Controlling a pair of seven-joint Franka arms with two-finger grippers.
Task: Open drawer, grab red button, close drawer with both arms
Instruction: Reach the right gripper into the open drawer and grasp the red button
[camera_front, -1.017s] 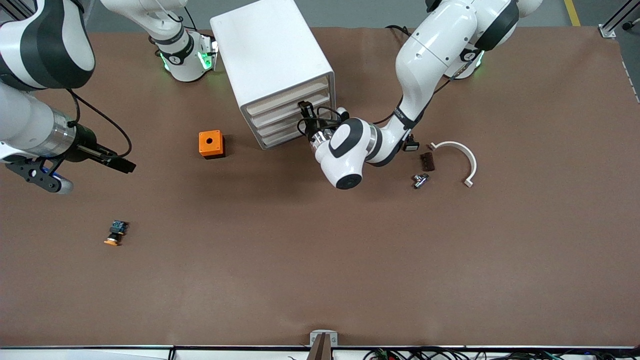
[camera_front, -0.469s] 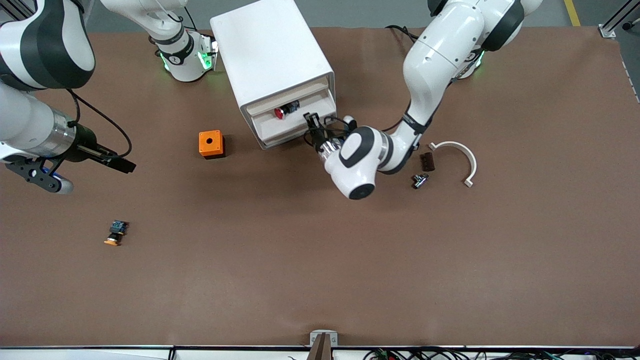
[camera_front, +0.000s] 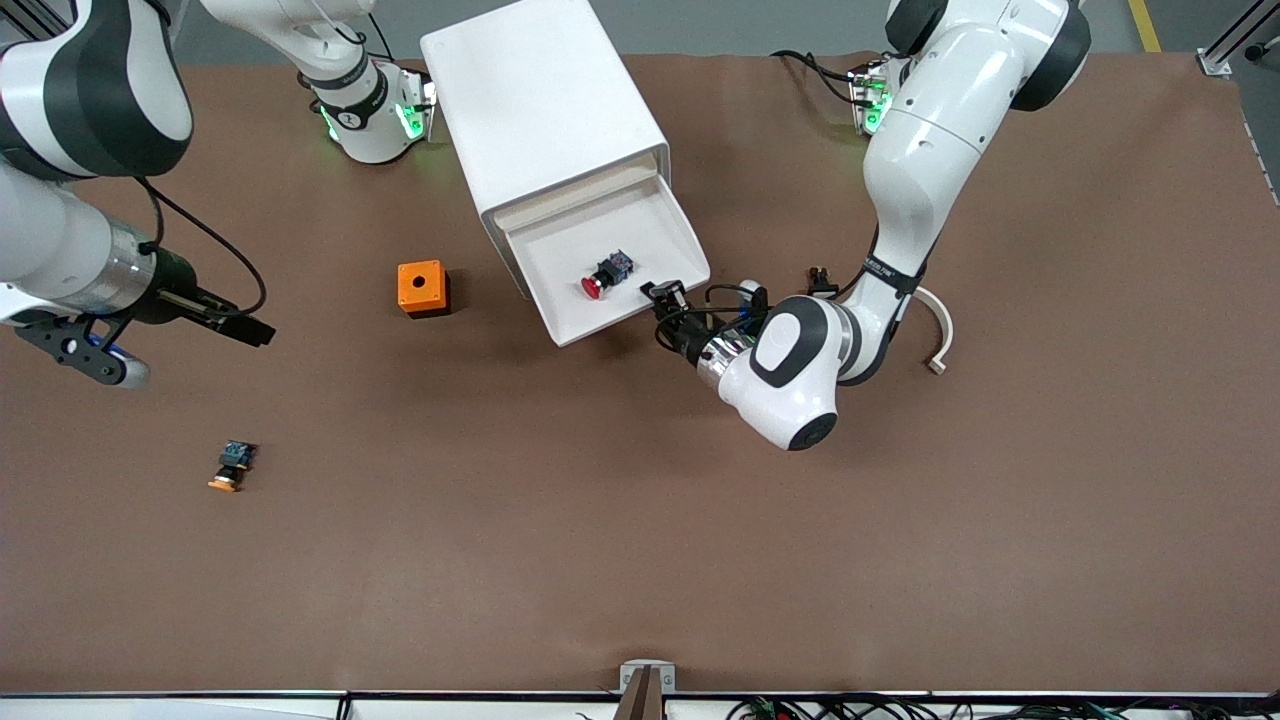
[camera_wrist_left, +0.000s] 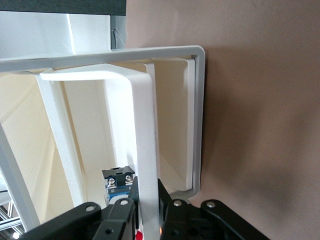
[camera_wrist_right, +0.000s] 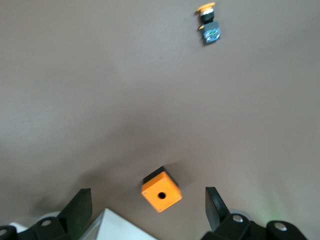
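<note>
The white drawer cabinet (camera_front: 545, 110) stands toward the robots' side of the table. Its top drawer (camera_front: 570, 250) is pulled well out. The button (camera_front: 603, 275), with a red cap and a black-and-blue body, lies in the drawer. My left gripper (camera_front: 668, 300) is shut on the drawer's front handle. In the left wrist view the white handle (camera_wrist_left: 145, 150) runs between the jaws, and the button's body (camera_wrist_left: 117, 182) shows just past it. My right gripper (camera_front: 245, 330) is open and empty, up in the air at the right arm's end of the table; it waits.
An orange box with a hole (camera_front: 422, 288) sits beside the cabinet and shows in the right wrist view (camera_wrist_right: 161, 189). An orange-capped pushbutton (camera_front: 232, 466) lies nearer the front camera. A white curved piece (camera_front: 940, 325) lies by the left arm.
My left gripper has pulled the drawer out toward the front camera, and the red-capped button has come into view inside it. The right arm has not moved.
</note>
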